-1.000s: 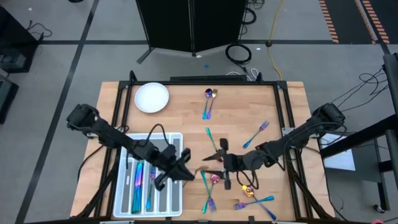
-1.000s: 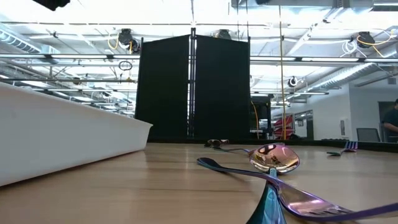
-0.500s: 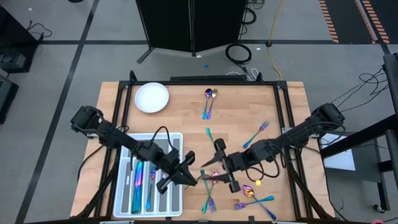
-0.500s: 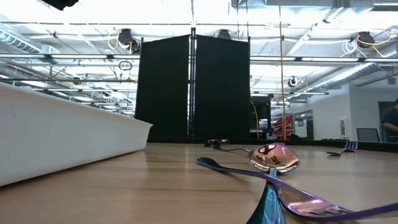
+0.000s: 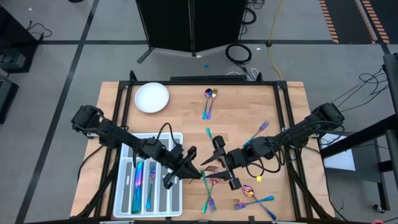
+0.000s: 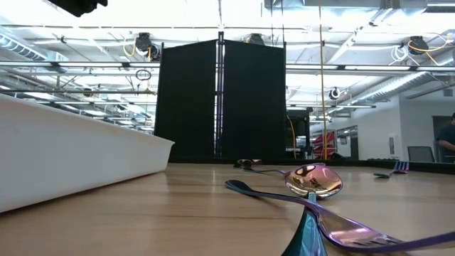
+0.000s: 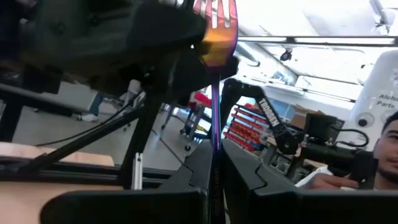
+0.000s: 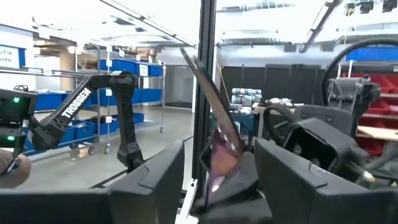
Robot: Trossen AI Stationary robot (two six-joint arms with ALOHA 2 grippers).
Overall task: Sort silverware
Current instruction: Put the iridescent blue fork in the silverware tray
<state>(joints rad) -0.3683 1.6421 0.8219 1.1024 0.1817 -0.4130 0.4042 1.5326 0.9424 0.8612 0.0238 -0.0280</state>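
Observation:
An iridescent fork (image 7: 215, 93) hangs in the air between my two grippers, over the table's middle near its front. My left gripper (image 5: 189, 163) is shut on it, just right of the white compartment tray (image 5: 127, 186). My right gripper (image 5: 214, 163) faces it, open. The fork (image 8: 208, 99) slants through the gap between the right fingers, with room on both sides. More silverware lies in the tray (image 5: 138, 180) and loose on the wood: spoons (image 5: 210, 94), a fork (image 5: 258, 132) and a near cluster (image 5: 208, 193). My left gripper pinches the fork's slim handle (image 7: 215, 167) between its two fingers. The fork runs on past the fingertips, its tines (image 7: 214, 14) at the far end by my right gripper. It is lifted clear of the table.
A white round plate (image 5: 152, 98) sits at the far left. In the low view the tray's wall (image 6: 71, 153) fills the left; a spoon (image 6: 313, 181) and a fork (image 6: 355, 231) lie on the wood at the right. The table's middle left is covered by the tray and my left arm.
My right gripper has risen, tipped its fingers upward and drawn toward my left gripper. My left gripper has shifted toward the table's right, so the two now face each other closely above the wood.

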